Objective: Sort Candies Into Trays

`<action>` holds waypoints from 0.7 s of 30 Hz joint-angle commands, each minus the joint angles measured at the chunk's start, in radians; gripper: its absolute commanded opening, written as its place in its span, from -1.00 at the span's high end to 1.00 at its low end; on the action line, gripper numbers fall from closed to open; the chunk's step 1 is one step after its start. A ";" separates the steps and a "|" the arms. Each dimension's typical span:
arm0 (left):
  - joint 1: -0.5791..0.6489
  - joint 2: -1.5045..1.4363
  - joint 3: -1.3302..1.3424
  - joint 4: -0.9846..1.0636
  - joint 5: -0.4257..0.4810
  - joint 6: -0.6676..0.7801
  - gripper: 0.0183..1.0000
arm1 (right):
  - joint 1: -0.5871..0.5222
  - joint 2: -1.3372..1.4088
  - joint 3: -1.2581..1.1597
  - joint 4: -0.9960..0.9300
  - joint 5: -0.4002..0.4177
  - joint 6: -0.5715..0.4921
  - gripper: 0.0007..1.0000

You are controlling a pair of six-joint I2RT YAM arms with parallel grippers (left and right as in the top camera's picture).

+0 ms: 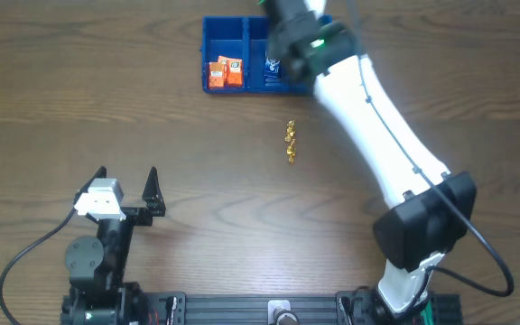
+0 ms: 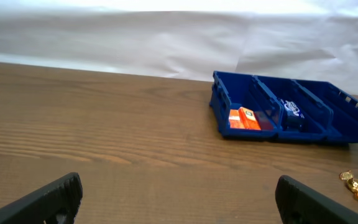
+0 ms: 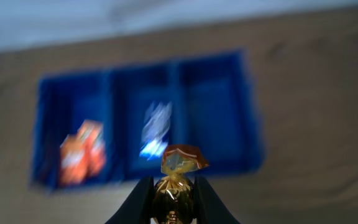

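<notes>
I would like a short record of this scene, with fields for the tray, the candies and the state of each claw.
tray: blue tray, three compartments, at the far side of the table
end compartment: orange candies
middle compartment: blue candy
on table: loose gold candies, apart from the tray
right claw: shut on a gold candy, raised near the tray; which compartment it is over cannot be told
left claw: open, holding nothing, near its own base
</notes>
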 commanded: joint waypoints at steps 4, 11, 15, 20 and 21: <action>0.003 -0.007 -0.028 -0.019 0.021 -0.004 -1.00 | -0.101 0.159 -0.018 0.151 -0.023 -0.180 0.79; 0.003 -0.007 -0.028 -0.019 0.021 -0.004 -0.99 | -0.123 0.222 -0.018 0.190 -0.045 -0.184 0.79; 0.003 -0.007 -0.028 -0.019 0.021 -0.004 -1.00 | -0.133 0.227 -0.018 0.220 -0.043 -0.195 0.79; 0.003 -0.007 -0.028 -0.019 0.021 -0.004 -1.00 | -0.138 0.228 -0.018 0.339 -0.033 -0.220 0.79; 0.003 -0.007 -0.028 -0.019 0.021 -0.004 -1.00 | -0.138 0.228 -0.018 0.348 -0.033 -0.221 0.79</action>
